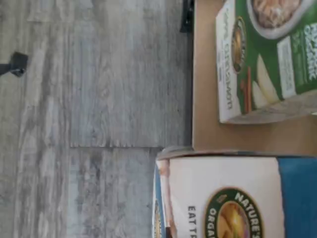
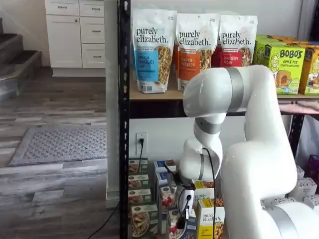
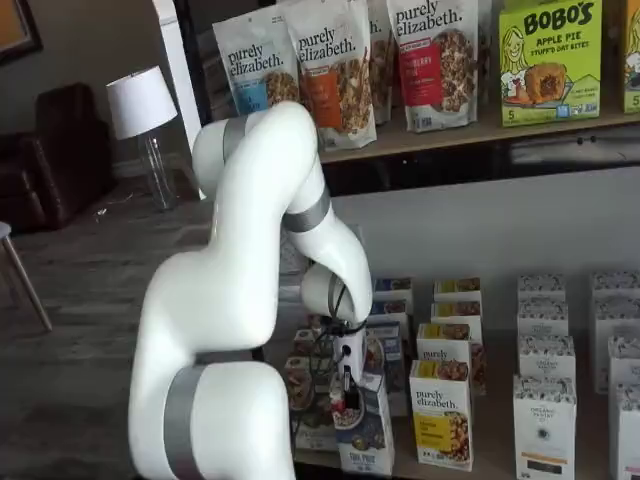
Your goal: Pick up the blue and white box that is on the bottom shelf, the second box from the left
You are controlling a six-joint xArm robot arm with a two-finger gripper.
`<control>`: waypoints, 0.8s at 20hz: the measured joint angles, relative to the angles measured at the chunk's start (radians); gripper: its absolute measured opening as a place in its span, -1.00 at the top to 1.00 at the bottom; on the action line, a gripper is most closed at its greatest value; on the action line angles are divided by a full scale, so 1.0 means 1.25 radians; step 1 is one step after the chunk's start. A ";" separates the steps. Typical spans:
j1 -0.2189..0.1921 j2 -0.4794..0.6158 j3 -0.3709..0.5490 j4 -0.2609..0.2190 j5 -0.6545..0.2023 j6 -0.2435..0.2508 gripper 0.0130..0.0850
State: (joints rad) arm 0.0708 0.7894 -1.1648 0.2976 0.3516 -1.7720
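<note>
The blue and white box (image 3: 362, 440) stands at the front of the bottom shelf (image 3: 495, 435), leaning slightly, with a bowl and red berries on its face. My gripper (image 3: 347, 392) comes down onto its top, black fingers partly open. In a shelf view the same gripper (image 2: 183, 209) sits over the box (image 2: 190, 230) near the lower edge. The wrist view has the box (image 1: 223, 193) very close, its white panel with a round logo beside a blue band. My fingers do not show there.
A green-fronted box (image 1: 267, 59) lies beside it on the tan shelf board (image 1: 205, 99), with grey wood floor (image 1: 99, 99) beyond the edge. Yellow-fronted boxes (image 3: 440, 415) and white boxes (image 3: 545, 420) stand to the right. A black rack post (image 2: 123, 124) rises at the left.
</note>
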 joint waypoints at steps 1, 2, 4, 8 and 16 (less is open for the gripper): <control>0.001 -0.014 0.019 0.004 -0.003 -0.003 0.11; 0.002 -0.022 0.030 0.006 -0.006 -0.005 0.11; 0.004 -0.051 0.069 0.016 -0.019 -0.013 0.11; 0.010 -0.099 0.130 0.035 -0.036 -0.027 0.11; 0.030 -0.235 0.274 0.046 -0.054 -0.018 0.11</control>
State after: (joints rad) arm 0.1088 0.4959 -0.8220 0.3552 0.2836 -1.7945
